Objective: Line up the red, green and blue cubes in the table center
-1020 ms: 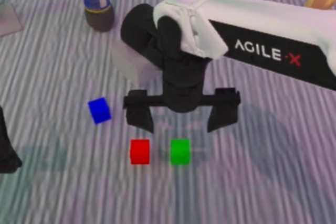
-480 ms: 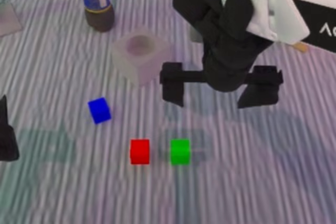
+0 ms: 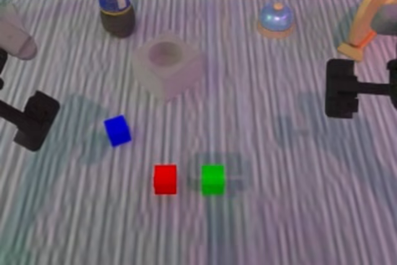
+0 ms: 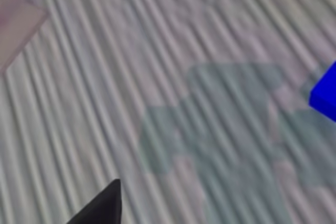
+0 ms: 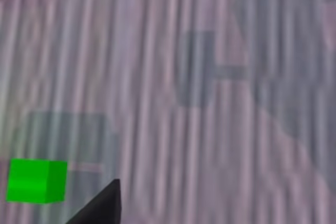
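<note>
Two cubes, red cube point(image 3: 165, 179) and green cube point(image 3: 213, 179), are set side by side near centre; blue cube point(image 3: 117, 131) lies apart, up-left. Left gripper point(image 3: 28, 119) is seen at the left edge, right gripper point(image 3: 366, 88) at the right edge. Neither is holding anything.

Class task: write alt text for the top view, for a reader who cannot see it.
On a striped table, a red cube and a green cube sit side by side near the middle, apart; a blue cube lies farther left. A black pincer shows at each side edge, left and right, both empty.
</note>
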Available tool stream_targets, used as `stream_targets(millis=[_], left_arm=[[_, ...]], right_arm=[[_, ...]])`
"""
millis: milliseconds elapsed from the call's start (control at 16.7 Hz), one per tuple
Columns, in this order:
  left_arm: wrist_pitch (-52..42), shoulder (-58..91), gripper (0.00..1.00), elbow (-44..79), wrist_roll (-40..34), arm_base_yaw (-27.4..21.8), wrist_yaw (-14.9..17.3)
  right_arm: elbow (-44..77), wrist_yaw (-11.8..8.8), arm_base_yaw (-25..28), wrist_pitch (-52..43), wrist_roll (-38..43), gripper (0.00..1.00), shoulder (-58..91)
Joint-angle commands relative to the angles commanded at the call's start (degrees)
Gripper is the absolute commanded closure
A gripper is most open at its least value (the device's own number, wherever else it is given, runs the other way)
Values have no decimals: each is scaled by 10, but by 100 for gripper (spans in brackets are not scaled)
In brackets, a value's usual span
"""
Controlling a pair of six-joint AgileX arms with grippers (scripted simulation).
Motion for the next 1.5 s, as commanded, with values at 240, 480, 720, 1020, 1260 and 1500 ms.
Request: stream_targets(millis=[240, 480, 720, 1020, 1260, 1500], left_arm=[[-119, 232, 0, 163, 85, -34, 0], [-223, 419, 0, 313, 161, -65, 2], [-294, 560, 0, 430, 217, -87, 2], [-335, 642, 0, 505, 251, -100, 2], [-336, 644, 0, 507, 252, -100, 2], [-313, 654, 0, 492, 253, -99, 2]], right_arm=[[-196, -4, -83, 124, -82, 0, -225], [-370, -15, -157, 244, -155, 0, -436], [-502, -30, -213, 344, -211, 0, -607], [-580, -42, -246, 410, -245, 0, -711], [-582, -43, -247, 412, -246, 0, -714], [-582, -43, -247, 412, -246, 0, -714]])
